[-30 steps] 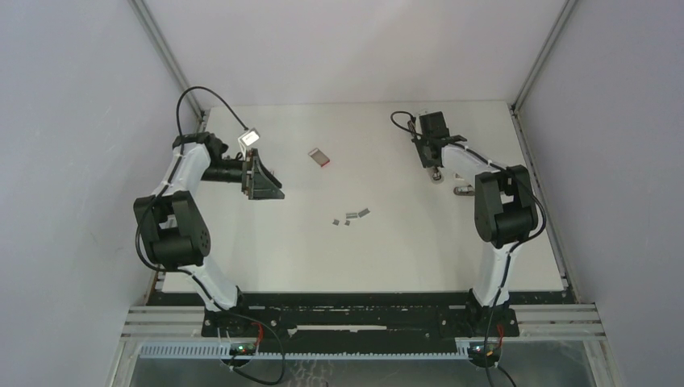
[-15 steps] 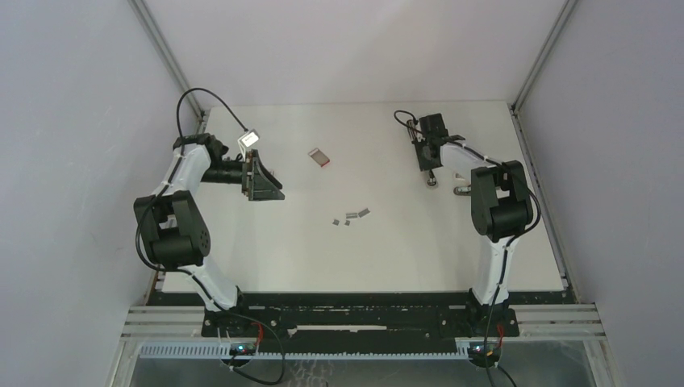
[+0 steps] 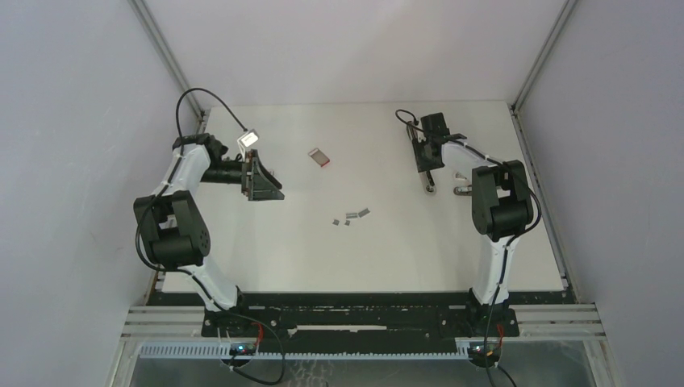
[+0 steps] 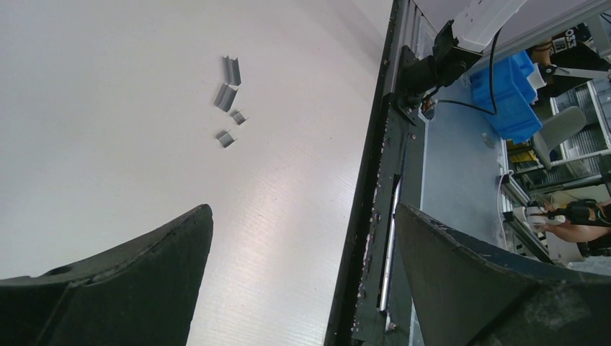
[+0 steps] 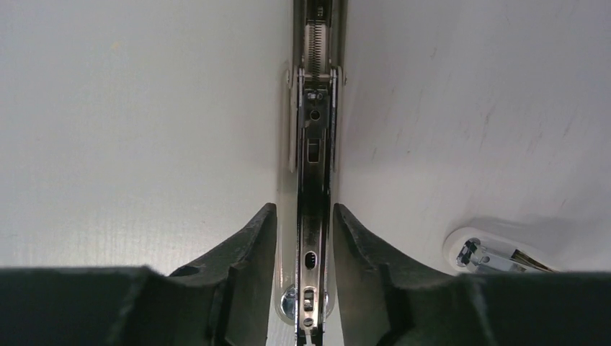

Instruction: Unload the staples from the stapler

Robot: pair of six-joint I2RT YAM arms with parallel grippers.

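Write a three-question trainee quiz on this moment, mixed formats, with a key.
1. True or false: the staples lie loose on the table, with nothing gripping them.
2. What sits between the fingers of the right claw? A) the stapler B) the staples C) nothing
3. Fill in: the left claw is ___ (open or shut), with nothing between its fingers.

Key: 1 true; 2 A; 3 open.
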